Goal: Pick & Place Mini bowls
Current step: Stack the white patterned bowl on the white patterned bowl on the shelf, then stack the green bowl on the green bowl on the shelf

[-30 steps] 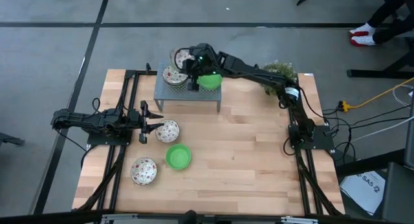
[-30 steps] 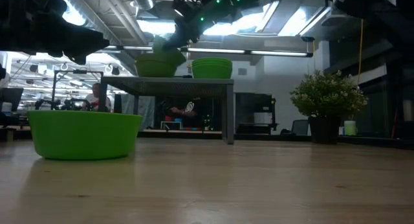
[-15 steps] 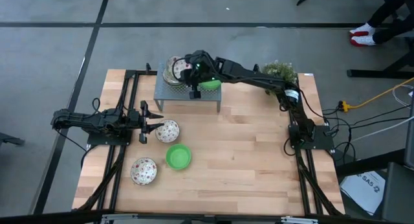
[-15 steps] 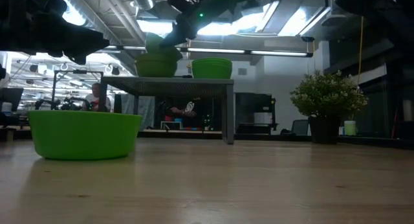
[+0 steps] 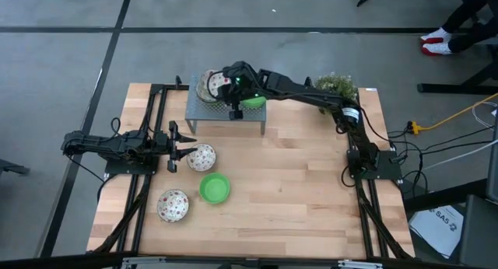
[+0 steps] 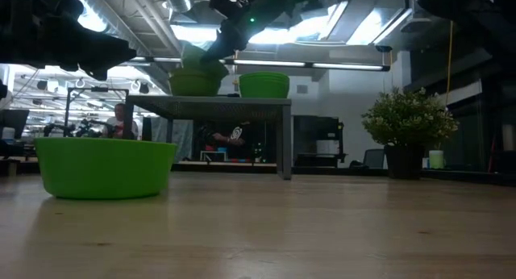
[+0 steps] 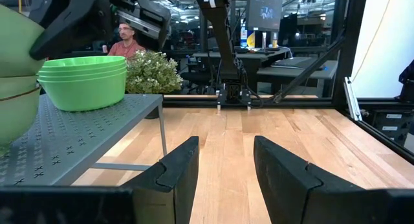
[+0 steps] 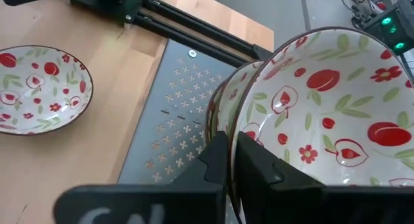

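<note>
While left pincer [image 5: 173, 145] gapes idle, right pincer [image 8: 228, 160] clamps patterned bowl [image 8: 323, 107] rim over shelf [image 8: 169, 120].

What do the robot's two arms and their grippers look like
Both arms are dark, slim and jointed, on black frame rails along the table edges. The right arm carries small green lights near its wrist and a white band lower down, with black cables at its base. The left gripper has two dark, tapering fingers.
</note>
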You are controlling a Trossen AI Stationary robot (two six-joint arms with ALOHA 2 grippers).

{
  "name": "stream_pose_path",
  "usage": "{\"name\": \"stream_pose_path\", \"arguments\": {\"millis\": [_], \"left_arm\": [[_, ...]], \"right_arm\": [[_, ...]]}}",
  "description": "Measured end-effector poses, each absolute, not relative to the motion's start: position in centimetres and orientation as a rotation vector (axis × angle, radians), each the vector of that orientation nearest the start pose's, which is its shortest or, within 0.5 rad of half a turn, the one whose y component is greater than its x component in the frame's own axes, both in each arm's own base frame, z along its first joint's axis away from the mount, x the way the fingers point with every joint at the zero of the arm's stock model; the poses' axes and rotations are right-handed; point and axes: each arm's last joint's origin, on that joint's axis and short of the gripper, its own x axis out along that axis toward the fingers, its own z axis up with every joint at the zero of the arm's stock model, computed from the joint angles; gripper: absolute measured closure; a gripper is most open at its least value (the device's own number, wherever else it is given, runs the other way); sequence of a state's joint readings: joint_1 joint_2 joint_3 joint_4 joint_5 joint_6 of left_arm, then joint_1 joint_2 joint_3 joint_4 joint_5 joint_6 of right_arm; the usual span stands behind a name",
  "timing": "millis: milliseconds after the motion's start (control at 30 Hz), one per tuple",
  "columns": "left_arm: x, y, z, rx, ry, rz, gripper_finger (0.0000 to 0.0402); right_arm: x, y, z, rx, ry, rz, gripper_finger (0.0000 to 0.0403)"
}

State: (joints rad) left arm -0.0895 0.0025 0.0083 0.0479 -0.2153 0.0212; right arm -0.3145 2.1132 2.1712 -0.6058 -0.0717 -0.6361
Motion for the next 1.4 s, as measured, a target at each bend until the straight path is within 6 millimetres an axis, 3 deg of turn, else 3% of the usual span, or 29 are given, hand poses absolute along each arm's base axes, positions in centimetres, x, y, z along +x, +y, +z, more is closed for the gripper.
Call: {"name": "stream_pose_path", "arguments": {"millis": [333,733,1067,1400], "left_arm": [[9.7,-0.2,17.1,0.013,-0.052,0.126,0.0258],[9.7,-0.2,17.1,0.013,-0.052,0.126,0.0258],[9.7,-0.2,17.1,0.013,-0.052,0.126,0.0258],[9.7,-0.2,17.1,0.013,-0.052,0.126,0.0258]], "right_arm": [[46.1,-14.8,34.8,-0.513,0.595,-0.057,0.035],[46.1,-14.8,34.9,-0.513,0.592,-0.058,0.0347],[45.5,-14.0,37.9,-0.492,0.548,-0.07,0.0347],[45.6,-11.8,38.0,-0.388,0.598,-0.097,0.0346]]}}
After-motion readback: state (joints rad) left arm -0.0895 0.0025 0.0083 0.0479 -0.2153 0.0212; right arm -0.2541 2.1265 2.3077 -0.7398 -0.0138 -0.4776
